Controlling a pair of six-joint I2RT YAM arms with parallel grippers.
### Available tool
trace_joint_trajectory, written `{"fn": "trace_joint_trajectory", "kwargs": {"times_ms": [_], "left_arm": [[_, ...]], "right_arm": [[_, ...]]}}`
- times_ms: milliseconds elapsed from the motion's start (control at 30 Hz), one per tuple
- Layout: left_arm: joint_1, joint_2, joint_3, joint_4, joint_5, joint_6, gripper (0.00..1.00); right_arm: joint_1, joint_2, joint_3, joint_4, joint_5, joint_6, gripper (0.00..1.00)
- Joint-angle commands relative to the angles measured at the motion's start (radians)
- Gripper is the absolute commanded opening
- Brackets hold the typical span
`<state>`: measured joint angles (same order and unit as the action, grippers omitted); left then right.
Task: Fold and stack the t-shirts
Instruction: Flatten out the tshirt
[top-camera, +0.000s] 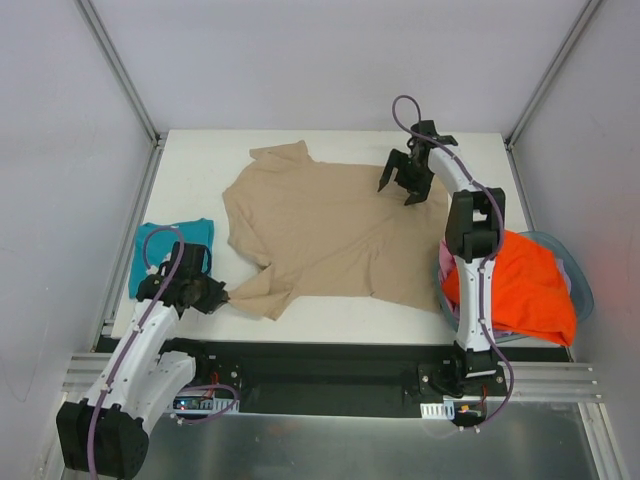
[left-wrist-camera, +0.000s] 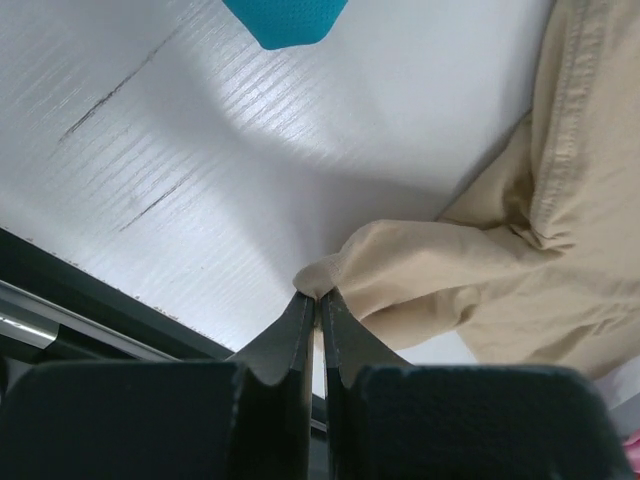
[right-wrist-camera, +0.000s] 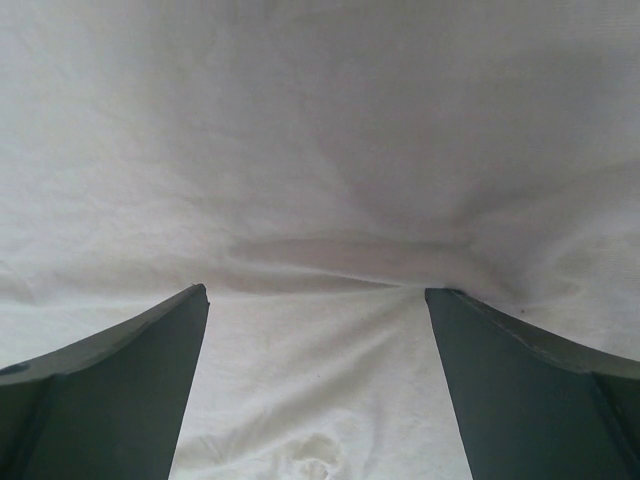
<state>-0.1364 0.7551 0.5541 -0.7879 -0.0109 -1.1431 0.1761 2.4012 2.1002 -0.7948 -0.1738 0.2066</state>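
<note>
**STATUS: TAN SHIRT SPREAD, FIRST FOLD NOT YET MADE**

**Reference item.** Take the tan t-shirt as your landmark. It lies opened out across the middle of the table, with its collar toward the left edge. Its outline is uneven and no part of it is folded over.

**Left gripper.** The left gripper sits at the near-left sleeve of the tan t-shirt. Its fingers are pressed almost together on the tip of that sleeve. The left wrist view shows the cloth bunched at the pinch.

**Right gripper.** The right gripper hangs over the far-right part of the tan t-shirt. Its fingers are spread wide with nothing between them. The right wrist view shows only pale cloth below, and you cannot tell from it whether the fingertips touch the cloth.

**Work done.** The teal t-shirt lies to the left of the tan t-shirt as a compact rectangle. Treat it as apparently folded and as the base of the stack.

**Work left.**
1. The tan t-shirt needs flattening, folding and placing on the teal t-shirt.
2. The orange t-shirt lies heaped in the basket, to the right of the tan t-shirt, with pink and lavender cloth showing at its edges. None of these is folded.

Judge the task as less than half complete.
</note>
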Motion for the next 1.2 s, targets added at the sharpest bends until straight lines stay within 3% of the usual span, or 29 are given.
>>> {"fn": "trace_joint_trajectory", "kwargs": {"times_ms": [0, 200, 367, 400, 500, 533, 600, 700, 900, 1167], "left_arm": [[0.0, 0.032, 0.027, 0.016, 0.009, 0.028, 0.0], [0.0, -0.029, -0.071, -0.006, 0.141, -0.001, 0.0], [0.0, -0.125, -0.085, -0.108, 0.137, 0.002, 0.18], [0.0, -0.134, -0.073, -0.117, 0.135, 0.019, 0.41], [0.0, -0.145, 0.006, -0.12, 0.103, 0.058, 0.66], [0.0, -0.12, 0.035, -0.116, 0.088, 0.074, 0.86], [0.0, -0.08, 0.127, -0.085, 0.054, 0.132, 0.98], [0.0, 0.036, 0.23, 0.021, 0.078, 0.215, 0.99], [-0.002, 0.425, 0.381, 0.266, 0.186, 0.318, 0.99], [-0.02, 0.841, 0.59, 0.365, 0.294, 0.385, 0.99]], "right_arm": [[-0.061, 0.058, 0.03, -0.032, 0.051, 0.027, 0.97], [-0.064, -0.005, -0.022, 0.043, 0.005, -0.009, 0.97], [-0.059, -0.096, -0.074, 0.068, -0.047, -0.094, 0.97], [-0.055, -0.105, -0.071, 0.062, -0.067, -0.114, 0.97], [-0.027, -0.146, -0.069, 0.025, -0.112, -0.2, 0.97], [-0.021, -0.172, -0.074, 0.019, -0.11, -0.235, 0.97], [-0.004, -0.204, -0.1, 0.005, -0.099, -0.271, 0.97], [0.003, -0.276, -0.164, 0.006, -0.089, -0.28, 0.97], [0.019, -0.438, -0.319, 0.006, -0.04, -0.285, 0.97], [0.054, -0.608, -0.618, 0.046, 0.016, -0.236, 0.97]]}}
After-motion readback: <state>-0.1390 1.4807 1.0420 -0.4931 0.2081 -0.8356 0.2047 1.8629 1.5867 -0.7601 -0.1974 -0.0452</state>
